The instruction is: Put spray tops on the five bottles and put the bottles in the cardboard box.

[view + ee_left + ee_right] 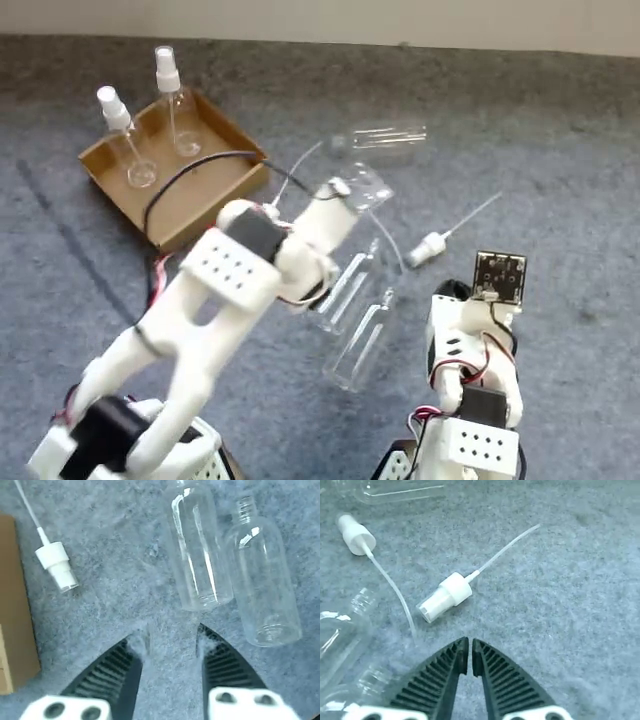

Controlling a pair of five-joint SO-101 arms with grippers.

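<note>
Cardboard box (205,215) sits at the far left of the grey surface (560,120). Two bottles stand upright inside it with spray heads on: front capped bottle (130,145) and rear capped bottle (177,105).

Three uncapped bottles lie on the surface outside the box. Inner bottle (200,550) and outer bottle (262,585) lie side by side at centre, almost touching, with bare threaded necks. Far bottle (385,135) lies on its side beyond them, well apart from the box.

Three spray tops lie loose. Box-side spray top (56,565) is between the box and the inner bottle, its dip tube trailing away. Middle spray top (354,534) lies near the far bottle, its tube curving toward the bare necks. Right spray top (445,595) lies just ahead of the right tool (469,645).

Left tool (167,630) is released and empty, fingers spread, with its tips just short of the inner bottle's base. Right tool is clenched, fingers nearly meeting, with nothing between them.
</note>
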